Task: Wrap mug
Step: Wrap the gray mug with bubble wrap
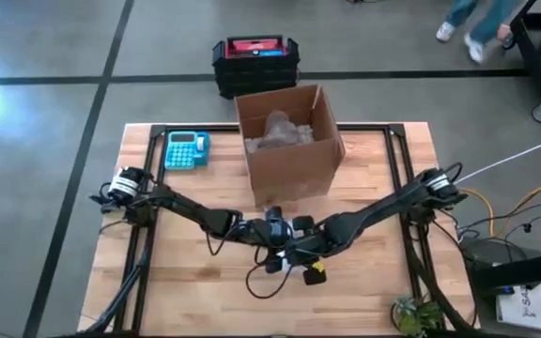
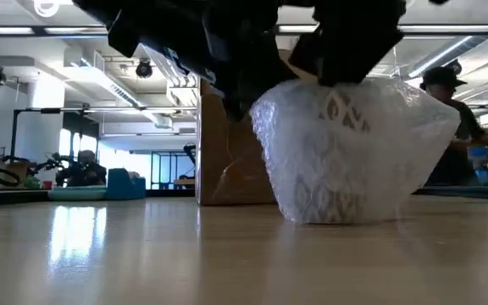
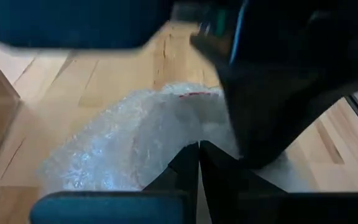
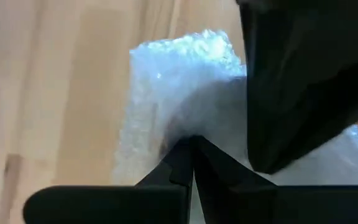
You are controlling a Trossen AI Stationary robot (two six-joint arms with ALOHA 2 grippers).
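Note:
A bundle of clear bubble wrap (image 2: 354,152) stands on the table's middle, and a patterned mug (image 2: 333,199) shows faintly through it. The bundle's base rests on the wood. Both grippers meet above it: my left gripper (image 1: 269,230) and my right gripper (image 1: 294,252) are each shut on the wrap. In the high view the arms hide the bundle. The left wrist view shows the wrap (image 3: 135,137) beyond the shut fingers, with the other arm dark over it. The right wrist view shows the wrap (image 4: 179,81) the same way. My left gripper pinches an upper part of the bubble wrap (image 3: 185,134) between its two shut fingers, coming from above. The wrap spreads away below the fingers, and the bundle stands on the table. How many layers it has cannot be seen. My right gripper pinches the bubble wrap near its top (image 4: 188,127) between its two shut fingers, coming from above. The other arm crosses close beside the place of contact. The bundle below rests on the table.
An open cardboard box (image 1: 289,141) holding more wrapping stands just beyond the grippers. A blue calculator (image 1: 186,148) lies at the far left, and a black crate (image 1: 256,64) sits on the floor past the table. A person (image 2: 451,110) is behind the table.

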